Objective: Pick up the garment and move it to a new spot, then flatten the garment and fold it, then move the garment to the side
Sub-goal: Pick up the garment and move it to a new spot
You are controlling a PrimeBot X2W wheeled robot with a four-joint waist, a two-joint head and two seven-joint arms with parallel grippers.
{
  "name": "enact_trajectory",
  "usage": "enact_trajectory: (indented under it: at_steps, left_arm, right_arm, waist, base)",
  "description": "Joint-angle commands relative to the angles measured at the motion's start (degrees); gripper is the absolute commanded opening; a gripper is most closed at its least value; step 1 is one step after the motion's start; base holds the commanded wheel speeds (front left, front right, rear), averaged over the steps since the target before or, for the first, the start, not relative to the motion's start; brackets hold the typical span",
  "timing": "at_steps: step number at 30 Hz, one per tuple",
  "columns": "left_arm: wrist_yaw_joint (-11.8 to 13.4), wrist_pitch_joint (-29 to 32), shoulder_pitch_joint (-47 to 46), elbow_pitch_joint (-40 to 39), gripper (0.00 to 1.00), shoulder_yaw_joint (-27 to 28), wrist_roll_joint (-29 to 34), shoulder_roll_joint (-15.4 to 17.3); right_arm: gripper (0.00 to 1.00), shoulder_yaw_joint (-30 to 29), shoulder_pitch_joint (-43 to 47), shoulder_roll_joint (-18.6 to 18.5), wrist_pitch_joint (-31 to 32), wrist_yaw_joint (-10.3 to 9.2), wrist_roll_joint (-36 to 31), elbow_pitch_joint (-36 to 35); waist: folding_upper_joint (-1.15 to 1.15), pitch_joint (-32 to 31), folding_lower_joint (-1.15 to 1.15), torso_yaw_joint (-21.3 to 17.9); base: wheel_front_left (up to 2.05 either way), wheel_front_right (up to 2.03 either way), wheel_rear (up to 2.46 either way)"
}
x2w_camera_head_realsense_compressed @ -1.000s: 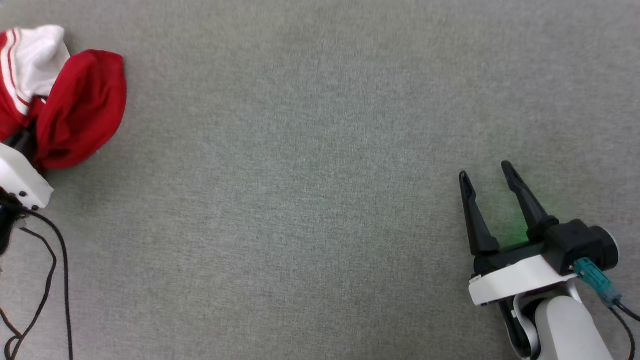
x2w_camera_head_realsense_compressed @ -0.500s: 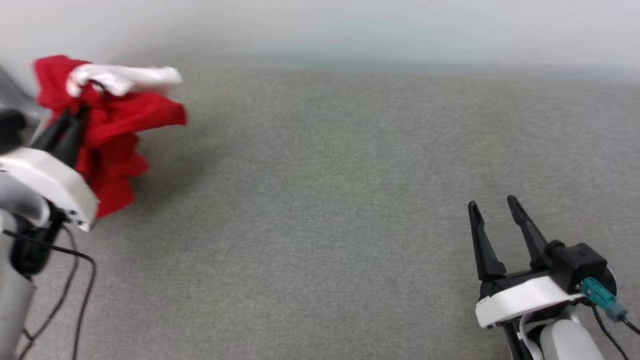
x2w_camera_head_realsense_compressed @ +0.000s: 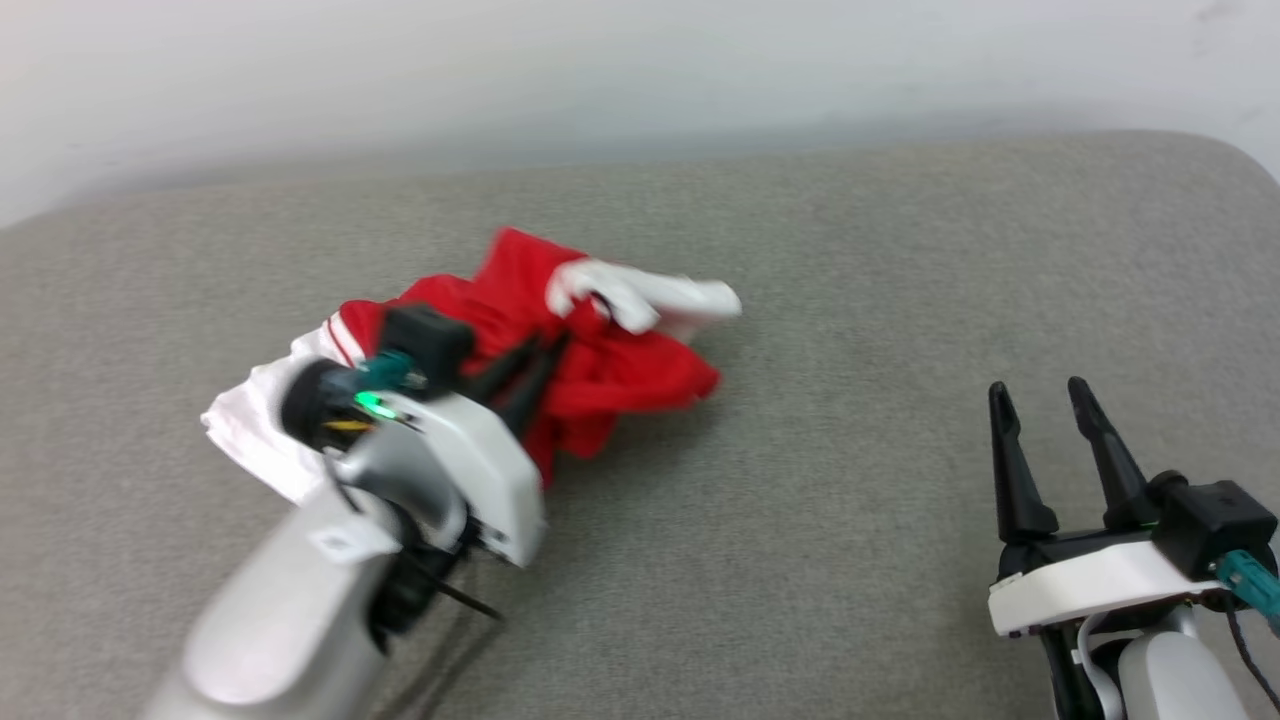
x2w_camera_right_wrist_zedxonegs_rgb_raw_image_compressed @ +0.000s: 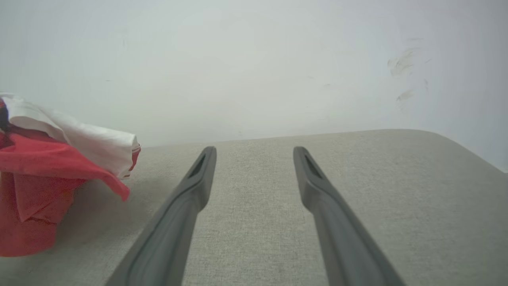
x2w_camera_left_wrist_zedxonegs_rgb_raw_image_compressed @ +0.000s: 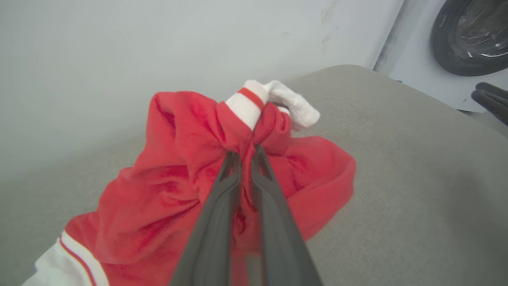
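Crumpled red jersey T-shirt (x2w_camera_head_realsense_compressed: 620, 370) with white sleeves and red-and-white striped trim, bunched at ten o'clock from the middle of the head view on a grey fabric-covered surface (x2w_camera_head_realsense_compressed: 850, 300). Red fold just below a white striped cuff pinched tight between the long dark fingers of the left gripper (x2w_camera_left_wrist_zedxonegs_rgb_raw_image_compressed: 244, 153). Right gripper (x2w_camera_head_realsense_compressed: 1038, 390) at four o'clock, well apart from the shirt, jaws spread wide, holding nothing.
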Motion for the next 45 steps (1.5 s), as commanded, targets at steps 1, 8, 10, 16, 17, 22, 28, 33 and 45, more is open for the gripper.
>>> enact_trajectory:
  at_steps: [1,8,10,16,17,22,28,33,45]
  left_arm:
    - [0.14,-0.30,0.74,0.53,0.00,-1.11,0.35,-1.74]
    - [0.34,-1.76,0.55,8.84,0.00,-7.82,2.67,-10.38]
    - [-0.18,-1.66,0.99,12.27,0.00,-9.31,2.77,-12.17]
    - [-1.22,-2.50,0.52,18.32,1.00,-11.55,3.21,-14.11]
    - [-1.24,-3.16,0.42,18.63,1.00,-11.49,3.18,-14.22]
    - [-0.81,-7.70,0.72,17.35,1.00,-10.23,3.19,-13.88]
    - [0.56,-11.39,2.90,10.02,1.00,-6.76,1.37,-11.31]
    - [4.73,-15.36,5.78,2.27,1.00,-0.63,0.34,-6.51]
    - [8.32,-22.37,23.15,-8.31,1.00,13.52,2.22,-2.40]
  right_arm:
    - [1.00,-0.43,-0.86,0.02,-0.12,-0.04,0.17,-0.37]
    - [1.00,-1.49,-1.12,0.04,-0.11,-0.04,0.73,-0.95]
    - [1.00,-1.38,-0.91,0.03,-0.12,-0.04,0.77,-0.82]
    - [1.00,-1.26,-0.23,0.04,-0.12,-0.04,0.66,-0.40]
    - [1.00,-1.35,-0.10,0.04,-0.12,-0.04,0.59,-0.33]
    - [1.00,-1.35,0.72,0.02,-0.12,-0.04,-0.14,0.28]
    - [1.00,-1.75,1.76,0.03,-0.12,-0.04,-0.78,1.47]
    - [1.00,-2.04,2.64,0.03,-0.12,-0.04,-1.03,1.85]
    - [1.00,-1.64,3.76,0.03,-0.12,-0.04,-1.57,2.59]
  waist:
    - [0.00,0.98,0.01,-1.85]
    - [0.00,3.09,0.01,-4.94]
    - [0.00,3.27,0.01,-5.26]
    - [0.00,2.88,0.01,-4.77]
    - [0.00,2.62,0.01,-4.42]
    - [0.00,0.32,0.01,-2.27]
    - [0.00,-2.81,0.01,0.89]
    - [0.00,-4.65,0.01,3.35]
    - [0.00,-5.55,0.01,5.46]
  base:
    - [0.00,0.00,0.00]
    - [0.00,0.00,0.00]
    - [0.00,0.00,0.00]
    - [0.00,0.00,0.00]
    - [0.00,0.00,0.00]
    - [0.00,0.00,0.00]
    - [0.00,0.00,0.00]
    - [0.00,0.00,0.00]
    - [0.00,0.00,0.00]
